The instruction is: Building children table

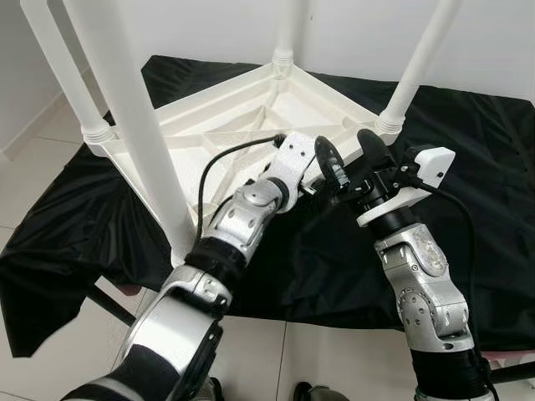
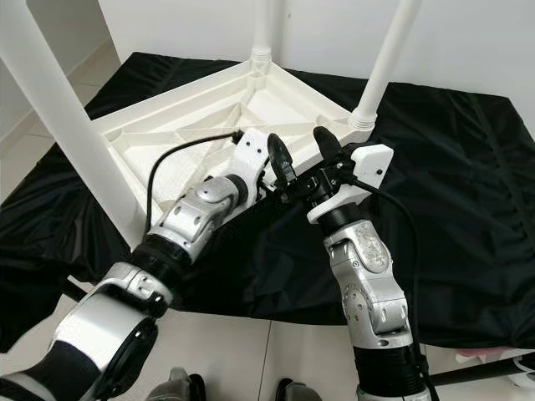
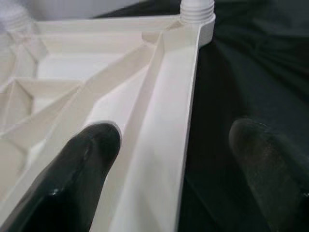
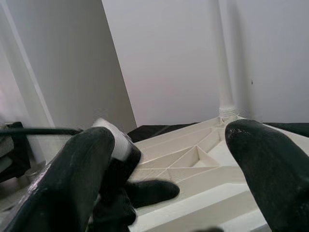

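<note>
A white plastic children's table (image 1: 219,125) lies upside down on a black cloth (image 1: 472,217), with several white legs standing up from its corners, one close on the left (image 1: 125,109) and one at the right corner (image 1: 415,63). My left gripper (image 1: 299,167) reaches over the table's near right edge. In the left wrist view it is open (image 3: 169,164), one finger (image 3: 72,169) inside the ribbed underside, the other over the cloth, the rim (image 3: 166,125) between them. My right gripper (image 1: 359,167) hovers right beside it, open (image 4: 169,169), facing the table's underside.
The cloth covers a low platform with a black frame bar (image 1: 117,305) at its front left. White tile floor (image 1: 50,334) lies around it and a white wall stands behind. Something pink (image 1: 512,357) shows at the lower right edge.
</note>
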`<state>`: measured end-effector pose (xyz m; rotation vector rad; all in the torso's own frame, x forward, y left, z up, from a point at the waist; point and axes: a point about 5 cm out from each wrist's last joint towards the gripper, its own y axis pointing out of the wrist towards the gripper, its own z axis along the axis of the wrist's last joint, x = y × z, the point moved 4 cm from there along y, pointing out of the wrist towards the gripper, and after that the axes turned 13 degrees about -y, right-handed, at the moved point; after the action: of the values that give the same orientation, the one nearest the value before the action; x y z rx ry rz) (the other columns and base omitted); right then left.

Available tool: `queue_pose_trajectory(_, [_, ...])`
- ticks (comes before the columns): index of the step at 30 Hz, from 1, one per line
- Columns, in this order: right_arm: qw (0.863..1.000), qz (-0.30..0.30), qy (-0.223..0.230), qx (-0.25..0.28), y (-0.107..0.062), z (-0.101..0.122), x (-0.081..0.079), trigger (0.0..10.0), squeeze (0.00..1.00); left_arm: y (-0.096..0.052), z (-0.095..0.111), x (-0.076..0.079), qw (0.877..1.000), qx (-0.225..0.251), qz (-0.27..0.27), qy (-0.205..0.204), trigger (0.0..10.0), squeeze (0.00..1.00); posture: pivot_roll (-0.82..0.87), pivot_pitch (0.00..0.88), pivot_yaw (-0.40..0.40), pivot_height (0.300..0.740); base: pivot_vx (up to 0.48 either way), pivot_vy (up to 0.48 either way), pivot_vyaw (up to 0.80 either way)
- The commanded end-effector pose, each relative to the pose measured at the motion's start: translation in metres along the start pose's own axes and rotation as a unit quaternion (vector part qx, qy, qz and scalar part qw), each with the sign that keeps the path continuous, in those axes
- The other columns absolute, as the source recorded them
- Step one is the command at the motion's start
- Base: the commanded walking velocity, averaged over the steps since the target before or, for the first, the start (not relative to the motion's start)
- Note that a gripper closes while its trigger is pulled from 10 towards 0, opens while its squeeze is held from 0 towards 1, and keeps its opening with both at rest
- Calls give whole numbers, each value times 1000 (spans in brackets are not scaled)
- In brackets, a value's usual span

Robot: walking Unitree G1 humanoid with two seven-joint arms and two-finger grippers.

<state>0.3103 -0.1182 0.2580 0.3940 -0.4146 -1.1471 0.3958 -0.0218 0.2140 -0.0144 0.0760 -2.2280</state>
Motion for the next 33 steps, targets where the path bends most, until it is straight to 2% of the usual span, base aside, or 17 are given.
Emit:
queue_pose_trajectory(1, [1000, 4, 2, -1, 2, -2, -2, 10000, 0, -5, 8, 10, 999, 21, -35, 19, 10000, 0, 5, 112, 3, 740, 0, 0, 0])
queue_pose_trajectory(6, [1000, 4, 1, -4, 4, -6, -2, 10000, 0, -19, 18, 15, 997, 55, -53, 32, 10000, 0, 14, 106, -4, 740, 0, 0, 0])
queue_pose_trajectory(11, [1000, 3, 0, -11, 7, -14, -2, 10000, 0, -47, 22, 22, 990, 118, -68, 25, 10000, 0, 28, 95, -23, 740, 0, 0, 0])
queue_pose_trajectory(12, [1000, 3, 0, -11, 7, -14, -2, 10000, 0, -47, 22, 22, 990, 118, -68, 25, 10000, 0, 28, 95, -23, 740, 0, 0, 0])
queue_pose_trajectory(13, [1000, 6, -3, -14, 8, -18, -2, 10000, 0, -61, 15, 27, 988, 126, -82, 27, 10000, 0, 33, 91, -28, 740, 0, 0, 0])
queue_pose_trajectory(14, [1000, 6, -3, -14, 8, -18, -2, 10000, 0, -61, 15, 27, 988, 126, -82, 27, 10000, 0, 33, 91, -28, 740, 0, 0, 0])
queue_pose_trajectory(20, [1000, 13, -11, -21, 10, -26, 1, 10000, 0, -86, 6, 25, 988, 128, -77, 34, 10000, 0, 39, 87, -35, 740, 0, 0, 0])
queue_pose_trajectory(25, [999, 21, -16, -24, 11, -31, 0, 10000, 0, -96, 6, 24, 988, 130, -69, 34, 10000, 0, 47, 80, -43, 740, 0, 0, 0])
queue_pose_trajectory(33, [994, 59, -40, -79, 6, -57, -7, 10000, 0, -112, 0, 27, 989, 121, -70, 47, 10000, 0, 60, 88, -54, 740, 0, 0, 0])
